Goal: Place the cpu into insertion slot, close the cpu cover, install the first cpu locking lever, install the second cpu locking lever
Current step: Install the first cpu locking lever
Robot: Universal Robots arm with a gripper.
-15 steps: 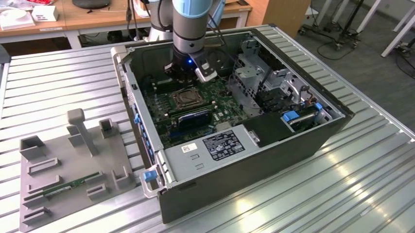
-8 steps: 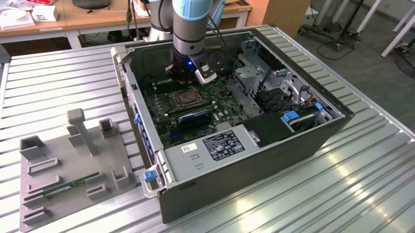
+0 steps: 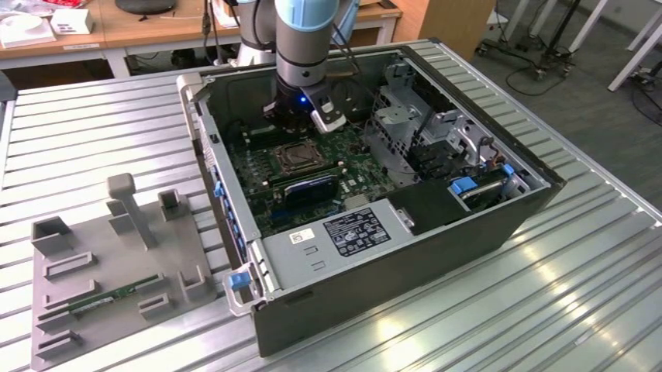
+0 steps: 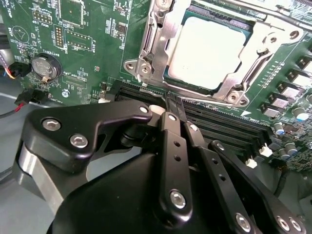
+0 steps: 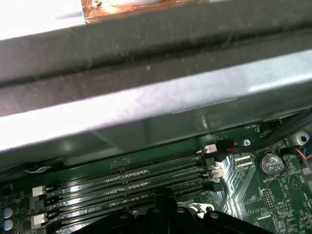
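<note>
The cpu (image 4: 207,48) shows its pale metal face and lies flat in the insertion slot (image 3: 294,157) on the green board inside the open computer case. The silvery cpu cover (image 4: 239,82) lies down around the chip's edges, with its cutout over the face. My gripper (image 4: 174,105) is shut with nothing between its black fingers (image 4: 170,141). Its tips hover over the memory slots right beside the socket's edge. In the exterior view the gripper (image 3: 307,122) hangs just behind the socket, low inside the case.
Long black memory slots (image 5: 131,178) run beside the socket. A coin battery (image 4: 45,68) sits on the board. The case wall (image 5: 146,97) stands close behind. A drive cage (image 3: 414,132) and a labelled power supply box (image 3: 352,232) hem in the board. A grey fixture (image 3: 104,298) lies outside.
</note>
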